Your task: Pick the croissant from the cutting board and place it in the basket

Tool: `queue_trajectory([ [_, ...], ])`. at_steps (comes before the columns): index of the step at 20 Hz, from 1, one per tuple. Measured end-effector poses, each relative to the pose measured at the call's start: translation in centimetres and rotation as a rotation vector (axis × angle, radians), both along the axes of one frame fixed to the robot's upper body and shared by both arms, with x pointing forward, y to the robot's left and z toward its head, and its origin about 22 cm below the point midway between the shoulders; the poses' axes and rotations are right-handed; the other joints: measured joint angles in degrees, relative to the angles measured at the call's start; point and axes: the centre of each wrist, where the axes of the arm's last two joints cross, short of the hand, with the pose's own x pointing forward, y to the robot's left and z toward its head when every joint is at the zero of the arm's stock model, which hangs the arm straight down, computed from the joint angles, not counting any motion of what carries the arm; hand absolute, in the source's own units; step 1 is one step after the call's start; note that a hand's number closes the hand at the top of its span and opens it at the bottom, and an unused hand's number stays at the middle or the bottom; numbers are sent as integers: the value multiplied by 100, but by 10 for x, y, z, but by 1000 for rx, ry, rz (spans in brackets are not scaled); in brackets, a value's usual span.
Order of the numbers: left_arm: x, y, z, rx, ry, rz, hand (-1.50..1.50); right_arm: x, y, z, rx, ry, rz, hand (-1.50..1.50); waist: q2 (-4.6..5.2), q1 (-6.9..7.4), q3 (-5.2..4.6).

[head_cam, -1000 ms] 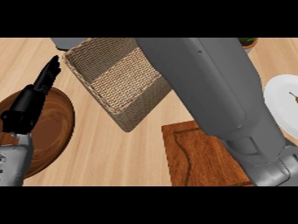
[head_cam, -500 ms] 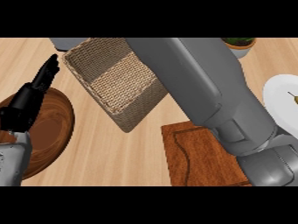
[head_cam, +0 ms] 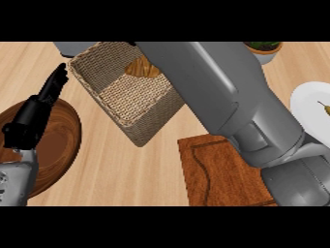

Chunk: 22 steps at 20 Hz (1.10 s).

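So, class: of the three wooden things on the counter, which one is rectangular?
The cutting board, at the lower middle: reddish-brown with straight edges. The round wooden plate at left is dark brown, and the counter itself is pale.

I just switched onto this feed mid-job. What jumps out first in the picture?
The big grey right forearm fills the middle, reaching from lower right up over the woven basket, where a golden-brown croissant shows inside by the arm. The bare cutting board lies under the arm. The left hand rests open over a dark wooden plate at left.
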Motion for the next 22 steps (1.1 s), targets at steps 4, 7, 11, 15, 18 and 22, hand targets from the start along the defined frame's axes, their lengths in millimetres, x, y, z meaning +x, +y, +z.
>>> queue_trajectory([
  [4, 0, -3, 4, 5, -3, 2, 0, 0, 1, 3, 55, 10, 18, -150, 0, -5, 2],
  [7, -7, 2, 0, 6, -3, 6, 0, 0, 0, 7, 114, -49, 18, -150, -3, -20, 3],
  [11, -6, 6, -2, 4, -2, 17, 0, 1, -8, 9, 266, -198, -33, -150, -5, -84, 5],
  [15, -8, 13, -2, 3, 5, 22, 0, 5, -25, 16, 378, -360, -132, -150, -28, -139, 7],
  [18, -8, 16, -1, -2, 5, 41, 0, 8, -37, 15, 442, -457, -200, -150, -54, -230, 9],
  [22, -14, 25, -7, 3, 14, 64, 0, 15, -72, 12, 494, -562, -294, -150, -100, -345, 13],
])
